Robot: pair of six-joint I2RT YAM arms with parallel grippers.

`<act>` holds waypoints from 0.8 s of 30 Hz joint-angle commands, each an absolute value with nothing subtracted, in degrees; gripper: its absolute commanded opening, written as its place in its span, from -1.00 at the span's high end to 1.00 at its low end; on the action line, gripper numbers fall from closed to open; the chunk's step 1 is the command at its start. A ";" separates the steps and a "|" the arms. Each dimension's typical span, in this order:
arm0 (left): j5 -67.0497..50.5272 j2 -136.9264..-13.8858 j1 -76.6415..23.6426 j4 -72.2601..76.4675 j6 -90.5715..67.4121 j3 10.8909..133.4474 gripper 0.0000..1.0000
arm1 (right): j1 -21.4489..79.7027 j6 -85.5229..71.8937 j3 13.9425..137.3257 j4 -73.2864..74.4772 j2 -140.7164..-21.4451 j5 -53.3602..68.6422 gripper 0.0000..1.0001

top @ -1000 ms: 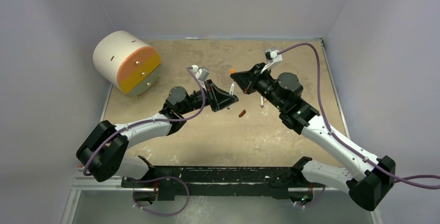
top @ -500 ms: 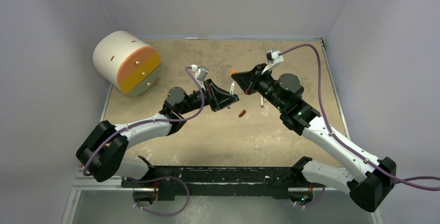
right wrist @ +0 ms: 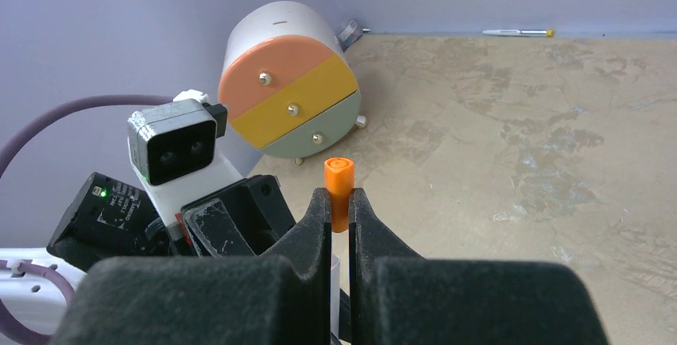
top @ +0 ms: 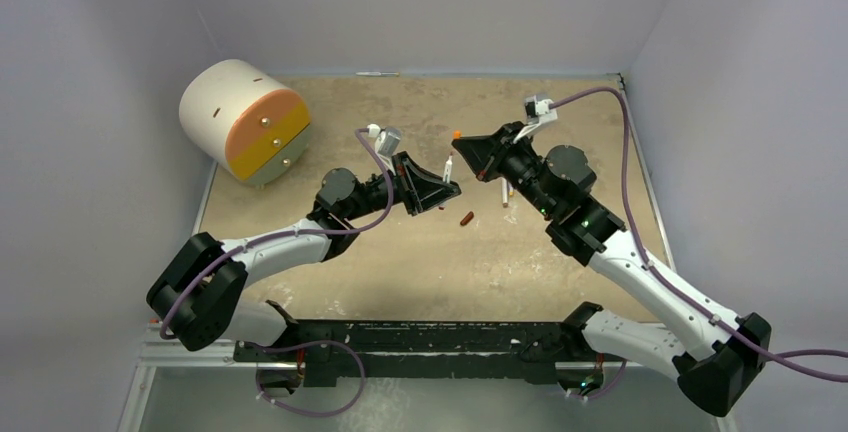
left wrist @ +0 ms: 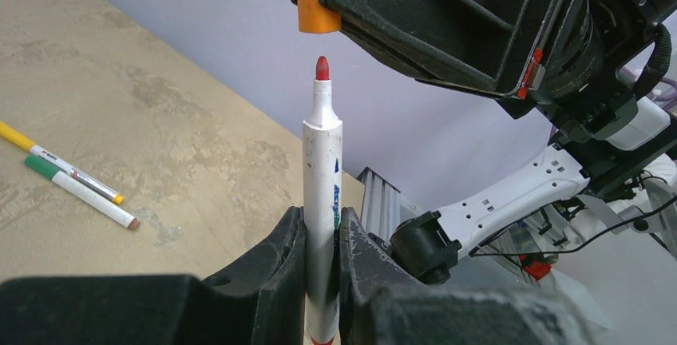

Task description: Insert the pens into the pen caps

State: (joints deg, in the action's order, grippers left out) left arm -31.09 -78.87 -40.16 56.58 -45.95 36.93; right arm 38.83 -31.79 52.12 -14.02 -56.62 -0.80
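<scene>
The left gripper [left wrist: 322,229] clamps a white pen [left wrist: 322,161] upright, its bare red tip just under the orange cap [right wrist: 339,177] pinched in the closed right gripper [right wrist: 339,205]; the two are not yet joined. On the table lie a green-ended pen [left wrist: 80,192] and a yellow-ended pen [left wrist: 60,165], seemingly capped, while a red-brown cap [top: 467,218] lies loose, so at least two cappings likely remain. The held barrel's blue-green print is too hidden to read.
</scene>
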 commanded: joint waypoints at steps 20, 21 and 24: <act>-30.63 -78.89 -40.04 60.62 -45.69 39.02 1.00 | 38.67 -33.45 50.42 -18.59 -56.54 3.25 1.00; -30.55 -78.89 -40.05 60.65 -45.66 39.10 1.00 | 38.74 -33.50 50.37 -18.51 -56.47 3.25 1.00; -29.67 -78.75 -40.08 60.65 -45.66 39.24 1.00 | 38.63 -33.79 49.93 -18.46 -56.27 3.42 1.00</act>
State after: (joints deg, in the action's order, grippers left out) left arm -31.07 -78.96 -40.16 56.49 -45.91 36.93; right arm 38.83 -33.12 50.26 -15.94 -57.23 2.55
